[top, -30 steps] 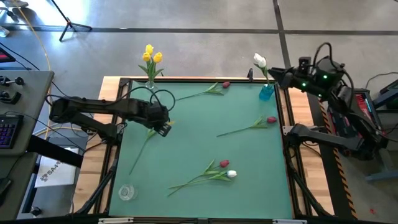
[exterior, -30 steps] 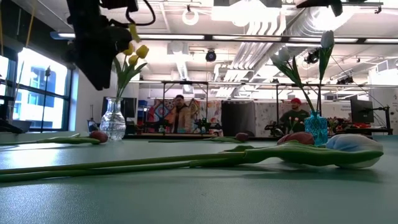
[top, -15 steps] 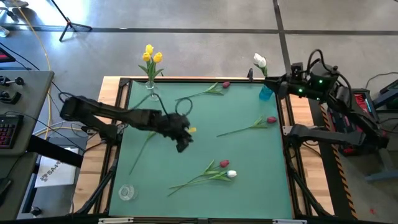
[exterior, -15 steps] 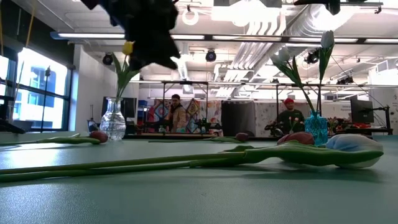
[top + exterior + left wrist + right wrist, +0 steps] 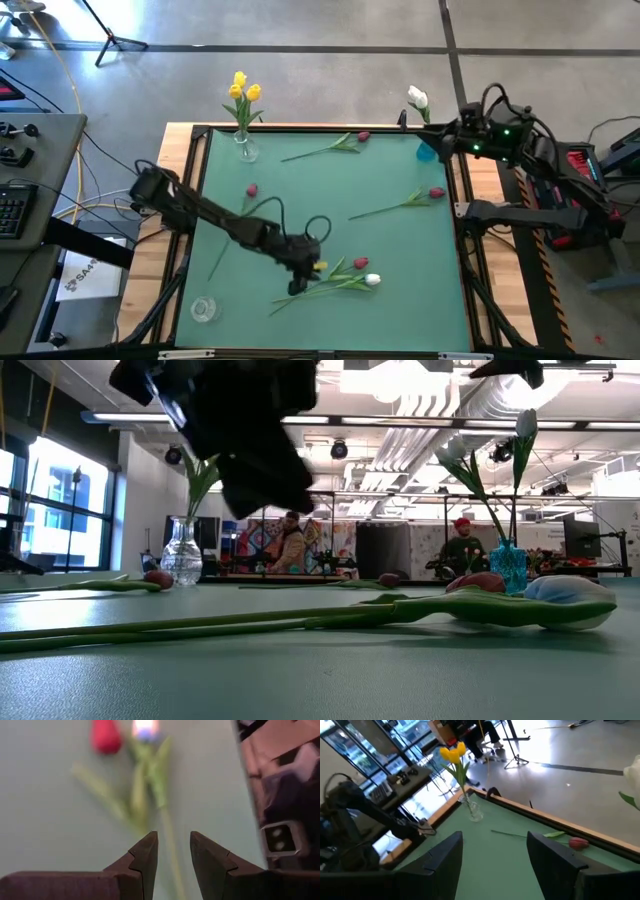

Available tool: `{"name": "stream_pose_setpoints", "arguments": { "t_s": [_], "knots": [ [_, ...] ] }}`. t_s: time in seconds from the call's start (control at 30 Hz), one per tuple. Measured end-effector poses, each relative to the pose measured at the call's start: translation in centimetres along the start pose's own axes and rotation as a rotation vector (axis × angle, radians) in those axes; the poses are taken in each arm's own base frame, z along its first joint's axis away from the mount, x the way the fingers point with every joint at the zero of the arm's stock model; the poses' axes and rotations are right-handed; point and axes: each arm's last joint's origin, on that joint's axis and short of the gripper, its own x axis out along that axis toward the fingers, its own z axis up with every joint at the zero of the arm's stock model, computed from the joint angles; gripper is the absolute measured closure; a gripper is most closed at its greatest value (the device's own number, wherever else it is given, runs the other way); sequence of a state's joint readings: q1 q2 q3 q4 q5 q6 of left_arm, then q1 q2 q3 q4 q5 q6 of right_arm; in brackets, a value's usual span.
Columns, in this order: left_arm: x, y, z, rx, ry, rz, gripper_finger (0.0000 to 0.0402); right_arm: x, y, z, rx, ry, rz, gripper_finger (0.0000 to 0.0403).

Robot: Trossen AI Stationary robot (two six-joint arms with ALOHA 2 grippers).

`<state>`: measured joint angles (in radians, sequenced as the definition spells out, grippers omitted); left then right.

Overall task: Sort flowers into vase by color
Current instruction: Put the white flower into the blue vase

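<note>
Your left gripper (image 5: 171, 855), fingers slightly parted and empty, hangs over a green stem (image 5: 170, 840) leading to red tulip (image 5: 106, 736) and white tulip (image 5: 144, 728).

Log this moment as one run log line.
left gripper open, over green stem of white tulip | right gripper open, beside blue vase | yellow tulips in clear vase

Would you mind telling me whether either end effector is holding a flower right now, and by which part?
Neither: the left end effector is open above the stems, and the right end effector is open and empty.
</note>
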<state>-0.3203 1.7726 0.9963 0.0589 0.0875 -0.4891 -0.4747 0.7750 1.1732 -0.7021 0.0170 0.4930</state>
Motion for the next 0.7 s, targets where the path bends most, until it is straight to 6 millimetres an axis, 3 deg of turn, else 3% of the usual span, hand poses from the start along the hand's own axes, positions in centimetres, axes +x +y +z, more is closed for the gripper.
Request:
{"name": "stream_pose_setpoints", "arguments": {
  "t_s": [0.13, 0.4, 0.7],
  "knots": [
    [1.8, -1.3, 0.5, 0.02, -0.059, 0.013, 0.03, 0.8, -0.1, -0.3, -0.02, 0.053, -0.025, 0.0192],
    [6.1, -1.1, 0.0, -0.054, -0.031, 0.08, 0.03, 1.9, -0.5, -1.2, -0.078, 0.171, -0.07, 0.0192],
    [8.0, -1.3, -1.0, -0.095, 0.049, 0.091, 0.03, 1.5, -0.7, -2.0, -0.146, 0.252, -0.074, 0.0192]
  ]
}}
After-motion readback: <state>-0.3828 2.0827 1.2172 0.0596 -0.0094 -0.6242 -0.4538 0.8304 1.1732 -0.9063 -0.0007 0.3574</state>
